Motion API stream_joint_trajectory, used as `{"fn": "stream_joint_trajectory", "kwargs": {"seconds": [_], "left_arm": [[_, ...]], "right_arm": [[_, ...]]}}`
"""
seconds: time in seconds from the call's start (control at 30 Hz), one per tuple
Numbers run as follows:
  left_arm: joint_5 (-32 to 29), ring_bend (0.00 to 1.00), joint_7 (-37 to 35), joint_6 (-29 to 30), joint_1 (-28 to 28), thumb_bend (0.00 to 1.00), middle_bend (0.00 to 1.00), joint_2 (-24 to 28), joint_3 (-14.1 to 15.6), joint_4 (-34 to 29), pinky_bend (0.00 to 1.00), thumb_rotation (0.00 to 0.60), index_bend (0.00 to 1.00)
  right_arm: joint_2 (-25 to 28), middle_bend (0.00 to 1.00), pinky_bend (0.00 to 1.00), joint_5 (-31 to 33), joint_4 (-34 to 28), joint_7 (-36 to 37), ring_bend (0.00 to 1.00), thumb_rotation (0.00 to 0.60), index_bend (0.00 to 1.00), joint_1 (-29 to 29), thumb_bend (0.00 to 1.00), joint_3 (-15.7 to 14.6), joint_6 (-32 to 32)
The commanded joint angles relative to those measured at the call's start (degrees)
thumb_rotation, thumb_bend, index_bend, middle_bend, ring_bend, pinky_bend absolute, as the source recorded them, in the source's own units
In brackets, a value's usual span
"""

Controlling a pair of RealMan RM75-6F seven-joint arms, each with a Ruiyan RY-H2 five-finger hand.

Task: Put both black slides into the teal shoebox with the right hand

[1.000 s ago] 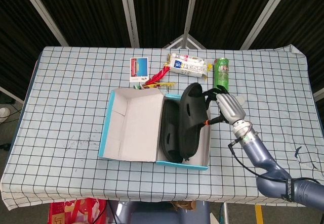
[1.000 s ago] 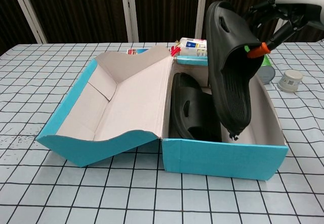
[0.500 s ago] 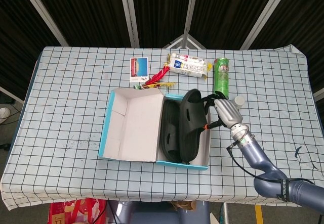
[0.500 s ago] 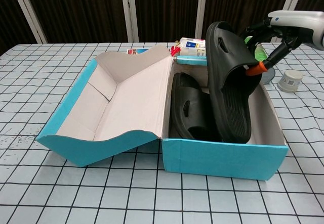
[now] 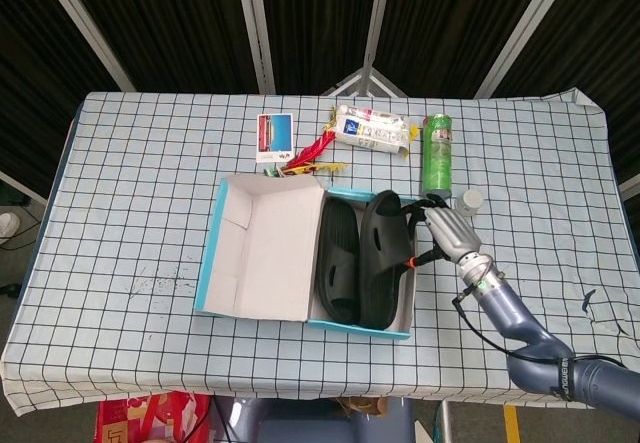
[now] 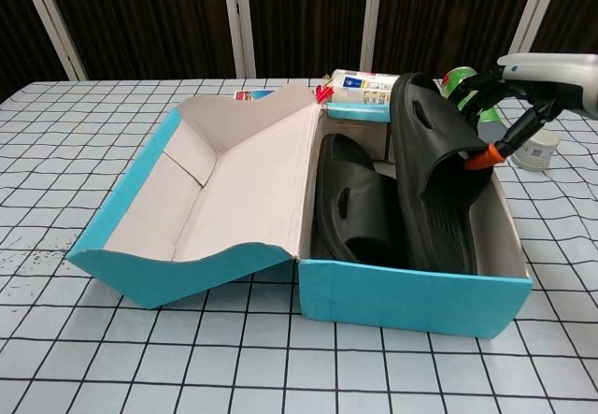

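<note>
The teal shoebox (image 5: 360,329) (image 6: 411,297) stands open at the table's middle, its lid (image 5: 265,248) folded out to the left. One black slide (image 5: 335,263) (image 6: 355,204) lies inside on the left. The second black slide (image 5: 380,258) (image 6: 434,180) is being lowered into the box beside it, tilted up on its side toward the right wall. My right hand (image 5: 450,231) (image 6: 523,82) is at the box's far right corner and grips this slide's far end, with an orange fingertip pressed on it. The left hand shows in neither view.
A green can (image 5: 437,151) lies behind the box, with a white cap (image 5: 470,200) (image 6: 537,149) just right of my hand. A white packet (image 5: 372,129), a card (image 5: 274,132) and a red and yellow item (image 5: 310,153) lie along the far side.
The right hand has come down and lowered the second slide from hanging upright above the box to partly inside it beside the first slide.
</note>
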Motion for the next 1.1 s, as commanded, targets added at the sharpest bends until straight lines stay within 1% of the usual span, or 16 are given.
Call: {"fn": "stream_joint_trajectory", "kwargs": {"seconds": [0.03,0.4,0.47,0.63,1.1], "left_arm": [[0.03,0.00,0.03,0.04,0.01,0.37,0.04,-0.02,0.02,-0.03,0.09,0.600,0.10],[-0.16,0.00,-0.56,-0.05,0.10,0.37,0.04,0.13,-0.07,0.07,0.09,0.600,0.10],[-0.26,0.00,-0.87,-0.23,0.09,0.37,0.04,0.16,-0.11,0.17,0.09,0.600,0.10],[-0.31,0.00,-1.32,-0.49,0.06,0.37,0.04,0.25,-0.13,0.36,0.09,0.600,0.10],[-0.35,0.00,-1.61,-0.77,-0.01,0.37,0.04,0.25,-0.09,0.49,0.09,0.600,0.10]], "right_arm": [[-0.54,0.55,0.00,0.01,0.63,-0.43,0.19,0.600,0.57,0.09,0.53,-0.20,-0.41],[-2.72,0.55,0.00,3.30,2.99,-5.31,0.19,0.600,0.57,1.78,0.53,-0.64,-3.29],[-3.20,0.55,0.00,4.60,3.65,-7.85,0.19,0.600,0.57,2.57,0.53,-1.24,-4.41],[-3.89,0.55,0.00,7.88,3.73,-13.87,0.19,0.600,0.58,3.92,0.53,-2.21,-4.95],[-4.59,0.55,0.00,13.32,2.72,-24.37,0.19,0.600,0.58,6.09,0.53,-4.27,-3.93]]}}
